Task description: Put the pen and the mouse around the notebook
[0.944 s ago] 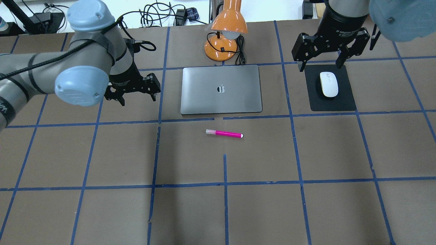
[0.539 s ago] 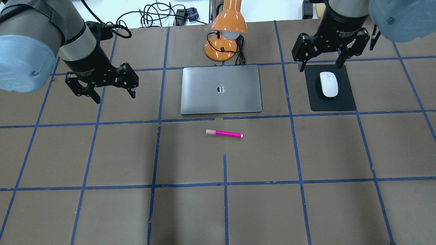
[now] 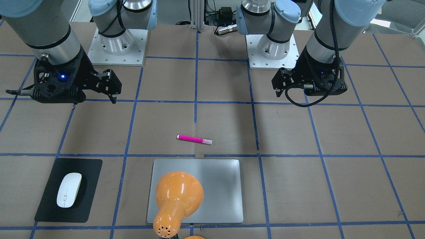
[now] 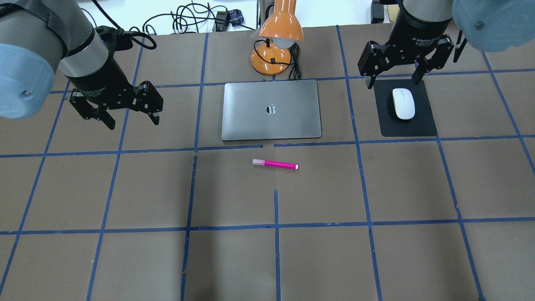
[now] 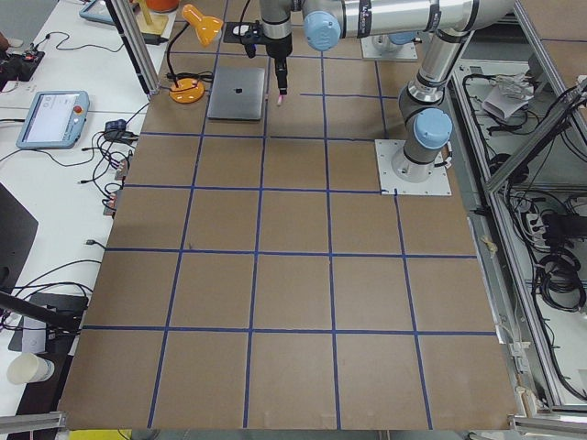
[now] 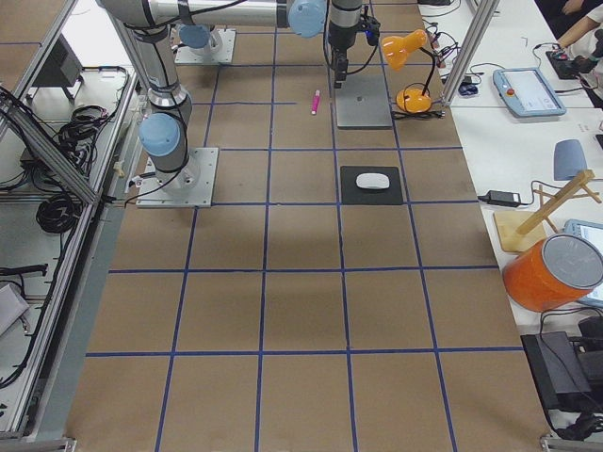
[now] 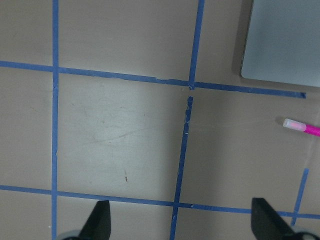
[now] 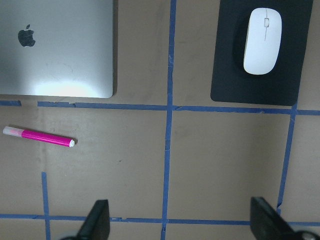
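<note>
The magenta pen lies flat on the table just in front of the silver notebook, apart from it; the right wrist view shows the same pen. To the notebook's right, the white mouse rests on a black mat. My left gripper hovers open and empty to the left of the notebook. My right gripper hangs open above the far edge of the mat, just beyond the mouse, holding nothing. In the left wrist view, the pen's pale end and a notebook corner show.
An orange desk lamp with its cord stands right behind the notebook; its shade overhangs the lid in the front-facing view. Blue tape lines grid the brown table. Cables lie past the far edge.
My left gripper has swung left, away from the notebook's left edge, and its arm has pulled back. The right gripper, pen, mouse and notebook have not moved.
</note>
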Robot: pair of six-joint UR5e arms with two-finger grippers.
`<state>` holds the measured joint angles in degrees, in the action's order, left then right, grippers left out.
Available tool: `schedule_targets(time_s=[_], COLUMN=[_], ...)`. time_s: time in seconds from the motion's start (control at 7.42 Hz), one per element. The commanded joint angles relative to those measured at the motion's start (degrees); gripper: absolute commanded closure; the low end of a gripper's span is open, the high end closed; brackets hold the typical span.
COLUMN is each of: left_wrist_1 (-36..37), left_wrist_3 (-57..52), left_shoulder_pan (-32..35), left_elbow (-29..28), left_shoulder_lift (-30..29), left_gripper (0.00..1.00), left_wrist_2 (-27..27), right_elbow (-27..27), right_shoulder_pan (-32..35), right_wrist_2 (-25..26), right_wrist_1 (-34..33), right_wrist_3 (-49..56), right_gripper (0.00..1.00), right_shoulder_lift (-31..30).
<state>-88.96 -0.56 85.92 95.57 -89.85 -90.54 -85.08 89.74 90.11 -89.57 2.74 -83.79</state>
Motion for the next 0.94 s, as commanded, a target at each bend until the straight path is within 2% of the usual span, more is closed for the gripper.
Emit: schedule_targets(time_s=[0.0,0.81], left_wrist_1=[-0.59,-1.12], left_wrist_3=[-3.54,-4.36], left_shoulder_pan=[-0.14,-0.49], left_elbow=[0.23,0.32], left_shoulder_lift=[0.82,1.00], left_gripper=[0.00,0.00], left_wrist_2=[-0.07,0.01], right_elbow=[0.00,-0.35], right_shoulder_pan=[0.00,0.00], right_wrist_2=[0.07,0.07], right_wrist_1=[0.01,-0.08], right_wrist_3=[-0.02,0.25], right_gripper=[0.00,0.00], right_shoulder_lift=[-0.06,-0.06])
